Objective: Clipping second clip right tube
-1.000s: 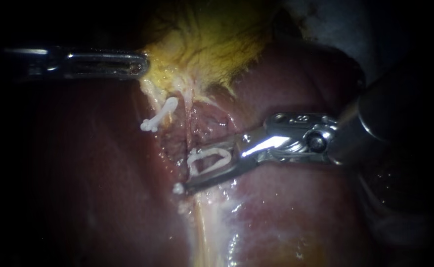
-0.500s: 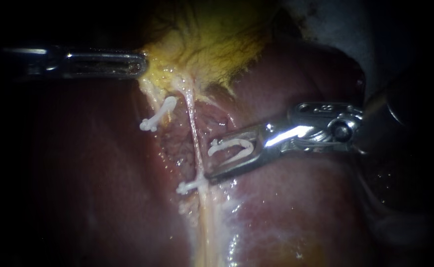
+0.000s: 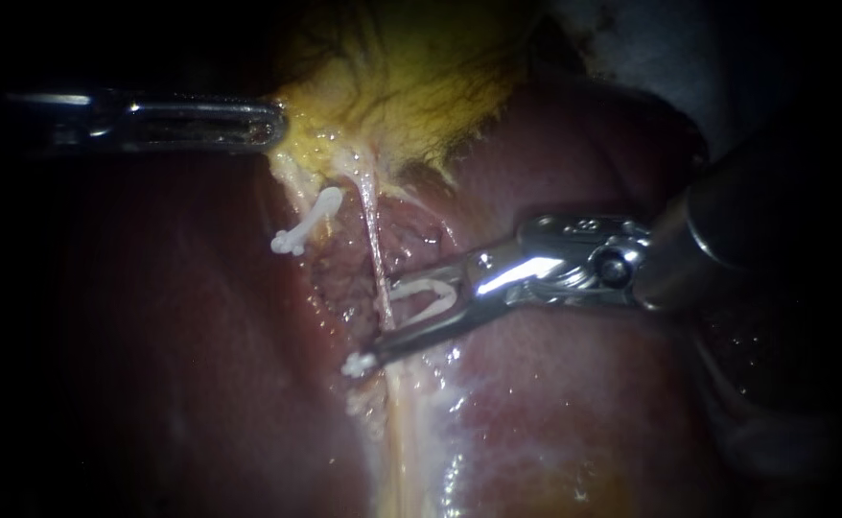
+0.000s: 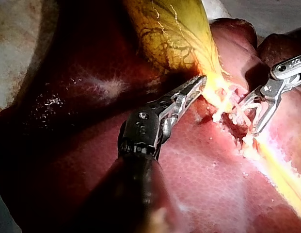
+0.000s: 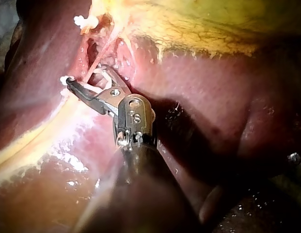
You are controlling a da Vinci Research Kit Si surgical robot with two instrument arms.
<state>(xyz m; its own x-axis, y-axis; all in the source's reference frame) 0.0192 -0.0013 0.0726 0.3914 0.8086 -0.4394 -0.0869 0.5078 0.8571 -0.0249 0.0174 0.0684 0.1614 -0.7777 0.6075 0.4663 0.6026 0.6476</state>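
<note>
clamping gallbladder (image 3: 392,86) with left instrument (image 3: 277,125), tensing right tube (image 3: 375,249) | gripping second clip (image 3: 426,293) in spread right instrument (image 3: 380,324) jaws, straddling tube just far of first clip (image 3: 354,364)

Liver (image 4: 68,126) on pale surface (image 4: 14,43).
Stained surface shows only beyond the liver's edges; liver rests directly on it.

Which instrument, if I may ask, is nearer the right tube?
Right. The right instrument holds an open clip against the right tube; the left instrument sits off at the edge of the gallbladder.
</note>
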